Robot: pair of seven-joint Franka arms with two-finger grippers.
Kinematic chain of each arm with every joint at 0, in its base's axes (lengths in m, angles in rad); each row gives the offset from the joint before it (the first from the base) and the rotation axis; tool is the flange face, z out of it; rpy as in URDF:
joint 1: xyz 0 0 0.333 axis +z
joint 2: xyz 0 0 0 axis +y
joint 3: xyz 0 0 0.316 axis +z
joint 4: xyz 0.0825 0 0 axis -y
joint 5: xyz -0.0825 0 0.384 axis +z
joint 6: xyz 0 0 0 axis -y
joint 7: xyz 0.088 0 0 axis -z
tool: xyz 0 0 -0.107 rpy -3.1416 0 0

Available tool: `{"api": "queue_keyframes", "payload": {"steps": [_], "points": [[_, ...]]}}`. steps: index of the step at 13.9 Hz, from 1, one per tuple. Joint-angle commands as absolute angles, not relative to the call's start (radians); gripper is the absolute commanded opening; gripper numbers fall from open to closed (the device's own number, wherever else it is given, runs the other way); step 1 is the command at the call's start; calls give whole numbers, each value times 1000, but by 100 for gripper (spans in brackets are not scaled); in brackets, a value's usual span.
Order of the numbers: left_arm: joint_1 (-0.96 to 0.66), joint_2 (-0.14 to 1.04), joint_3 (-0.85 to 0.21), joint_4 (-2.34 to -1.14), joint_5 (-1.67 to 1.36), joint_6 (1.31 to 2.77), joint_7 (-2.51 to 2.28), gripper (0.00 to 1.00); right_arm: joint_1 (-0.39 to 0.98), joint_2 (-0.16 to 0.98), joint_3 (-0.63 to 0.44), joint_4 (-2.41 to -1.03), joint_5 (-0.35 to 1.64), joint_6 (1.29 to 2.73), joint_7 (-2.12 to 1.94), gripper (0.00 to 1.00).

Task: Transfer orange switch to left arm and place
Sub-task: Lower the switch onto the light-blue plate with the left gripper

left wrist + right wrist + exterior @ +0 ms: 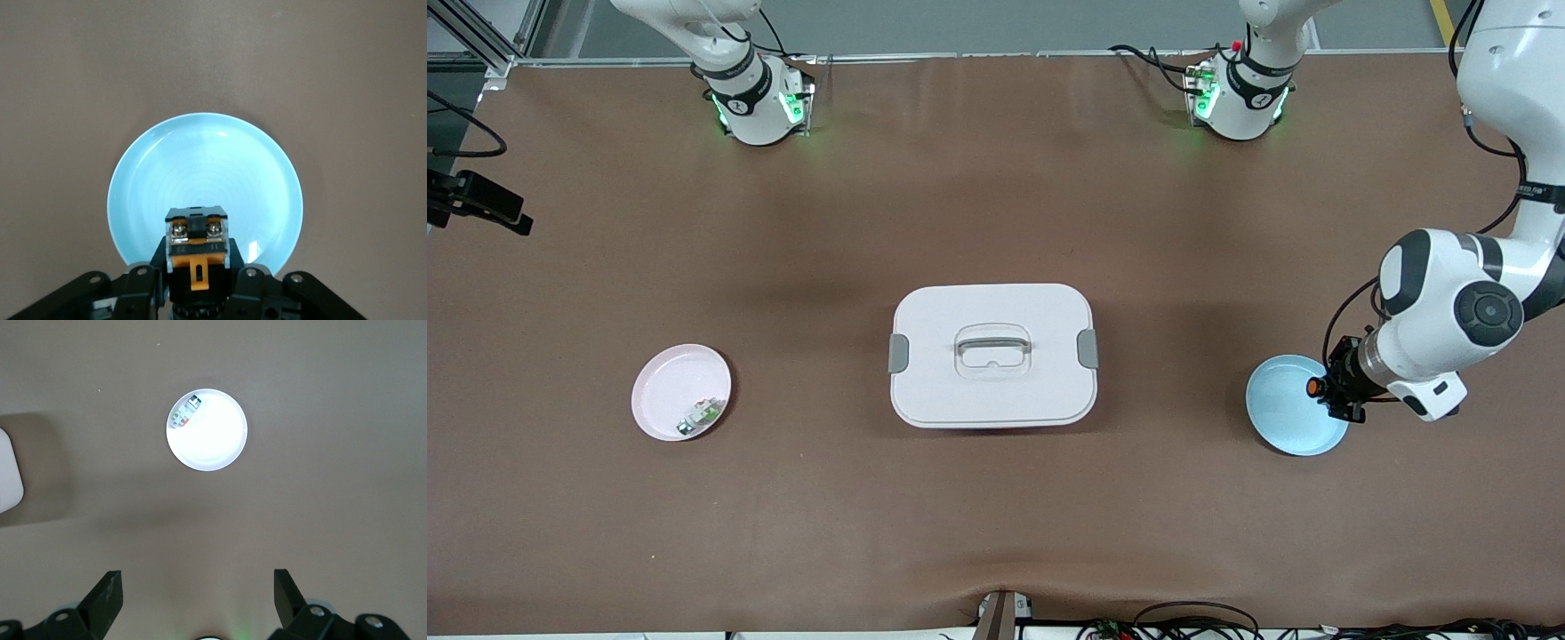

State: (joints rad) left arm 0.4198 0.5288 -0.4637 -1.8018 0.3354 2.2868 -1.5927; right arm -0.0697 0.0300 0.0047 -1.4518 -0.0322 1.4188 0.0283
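The orange switch (1316, 388) is pinched between the closed jaws of the left gripper (1336, 391), held over the blue plate (1282, 425) at the left arm's end of the table. In the left wrist view the switch (197, 248) sits upright in the fingers (143, 283), terminal block facing the camera, the plate (200, 160) directly below.

The right gripper (198, 597) is spread wide and empty, held high over the table above the pink plate (213, 440); the right arm waits. On that pink plate (667, 382) a small white-and-green part (703, 413) lies near the rim.

The box (993, 354) stands mid-table, between the two plates, lid on.

Step judged: the switch is picked and is to be lowered onto the blue plate. The grip is best kept firm and unshifted on the way down. The switch should be released once it rests on the plate.
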Motion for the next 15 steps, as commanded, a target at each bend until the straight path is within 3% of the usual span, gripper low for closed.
{"api": "queue_keyframes", "payload": {"steps": [1, 15], "points": [[367, 583, -414, -1741, 359, 2287, -1641, 1, -98, 31, -5, -1414, 46, 1408, 29, 100], [290, 721, -348, -1697, 377, 2293, -1674, 7, -92, 31, 2, -1413, 52, 1427, 31, 100]]}}
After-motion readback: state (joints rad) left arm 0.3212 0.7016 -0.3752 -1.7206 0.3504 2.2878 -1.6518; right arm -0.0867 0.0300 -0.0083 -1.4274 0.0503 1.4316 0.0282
